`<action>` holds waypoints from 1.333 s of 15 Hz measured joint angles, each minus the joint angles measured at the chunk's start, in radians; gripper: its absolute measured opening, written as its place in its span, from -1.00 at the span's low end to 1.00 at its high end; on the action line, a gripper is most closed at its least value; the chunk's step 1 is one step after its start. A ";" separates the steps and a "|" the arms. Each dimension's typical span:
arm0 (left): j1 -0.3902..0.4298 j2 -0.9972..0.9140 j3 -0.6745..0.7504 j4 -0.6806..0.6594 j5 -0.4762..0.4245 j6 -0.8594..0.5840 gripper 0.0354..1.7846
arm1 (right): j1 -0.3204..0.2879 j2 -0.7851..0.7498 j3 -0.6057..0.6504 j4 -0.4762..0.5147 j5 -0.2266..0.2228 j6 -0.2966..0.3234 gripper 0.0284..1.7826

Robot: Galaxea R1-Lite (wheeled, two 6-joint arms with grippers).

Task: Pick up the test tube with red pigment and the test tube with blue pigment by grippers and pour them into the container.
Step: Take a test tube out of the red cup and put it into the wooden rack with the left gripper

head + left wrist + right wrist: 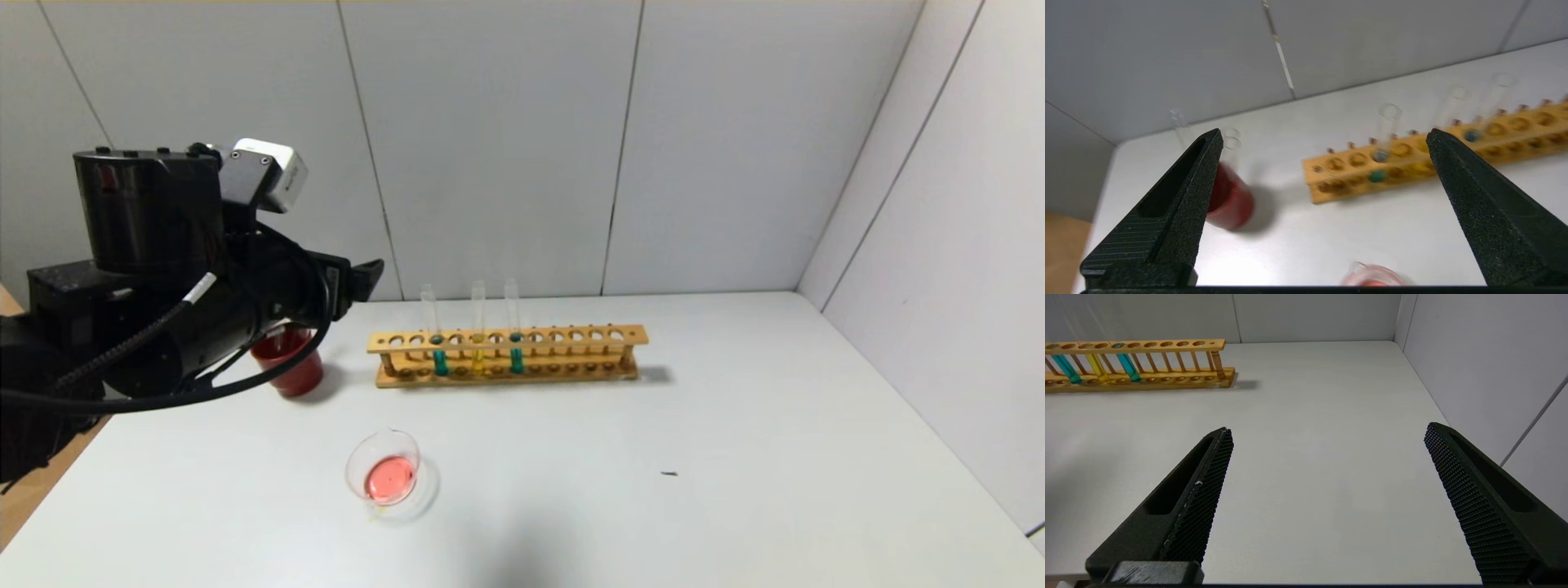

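Two test tubes with blue pigment (439, 359) (516, 359) stand in the wooden rack (571, 336), with a yellow tube (478, 359) between them. No tube with red liquid is in view. The container (384, 469) sits at the front of the table and holds pink-red liquid. My left gripper (1325, 132) is open and empty. It hangs above the table left of the rack, near the dark red cup (286, 367). My right gripper (1327, 428) is open and empty over bare table, right of the rack (1167, 377), and is out of the head view.
Empty clear tubes (1231, 143) stand in the dark red cup (1231, 200). The container (1372, 279) shows at the edge of the left wrist view. Grey walls close the back and right of the white table (735, 457).
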State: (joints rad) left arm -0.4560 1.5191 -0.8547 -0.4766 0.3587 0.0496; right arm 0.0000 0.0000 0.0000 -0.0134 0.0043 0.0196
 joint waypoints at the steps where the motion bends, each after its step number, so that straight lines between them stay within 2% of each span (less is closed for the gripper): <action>1: -0.018 -0.002 0.017 -0.002 0.001 -0.049 0.96 | 0.000 0.000 0.000 0.000 0.000 0.000 0.92; 5: -0.039 0.042 0.065 -0.047 0.005 -0.174 0.96 | 0.000 0.000 0.000 0.000 0.000 0.000 0.92; 11: -0.047 0.202 0.112 -0.310 0.003 -0.174 0.96 | 0.000 0.000 0.000 0.000 0.000 0.000 0.92; 20: -0.061 0.440 0.099 -0.542 0.001 -0.169 0.96 | 0.000 0.000 0.000 0.000 0.000 0.000 0.92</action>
State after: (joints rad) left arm -0.5170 1.9589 -0.7562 -1.0187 0.3602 -0.1198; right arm 0.0004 0.0000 0.0000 -0.0130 0.0043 0.0200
